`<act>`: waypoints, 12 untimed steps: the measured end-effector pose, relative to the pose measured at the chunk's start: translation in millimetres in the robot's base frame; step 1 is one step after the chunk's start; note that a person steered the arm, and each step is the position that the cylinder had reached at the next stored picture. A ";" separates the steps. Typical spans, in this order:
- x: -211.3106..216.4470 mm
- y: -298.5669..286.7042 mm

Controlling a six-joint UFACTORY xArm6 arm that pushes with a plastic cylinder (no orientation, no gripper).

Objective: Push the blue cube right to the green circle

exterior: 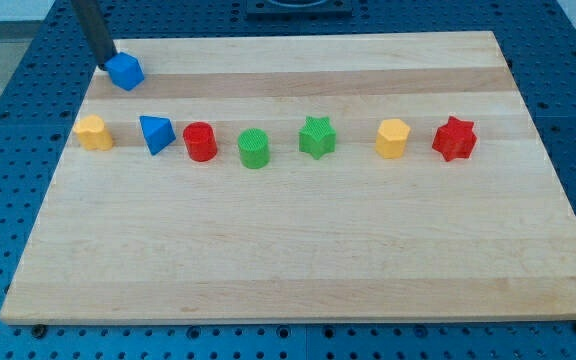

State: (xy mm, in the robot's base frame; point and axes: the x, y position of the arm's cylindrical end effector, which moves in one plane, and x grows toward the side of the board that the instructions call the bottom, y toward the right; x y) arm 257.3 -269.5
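The blue cube (125, 71) sits near the board's top left corner. My tip (104, 66) is at the cube's left side, touching or almost touching it; the dark rod rises from there to the view's top. The green circle (254, 148), a ribbed green cylinder, stands in the row of blocks, below and to the right of the cube, well apart from it.
A row of blocks crosses the wooden board (298, 250): yellow block (93, 132), blue triangle (156, 133), red cylinder (200, 141), green cylinder, green star (317, 137), yellow block (392, 138), red star (455, 139). Blue perforated table surrounds the board.
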 end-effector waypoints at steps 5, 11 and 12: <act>61.4 72.1; 91.3 184.1; 91.3 188.9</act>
State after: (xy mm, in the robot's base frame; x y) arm 348.6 -80.6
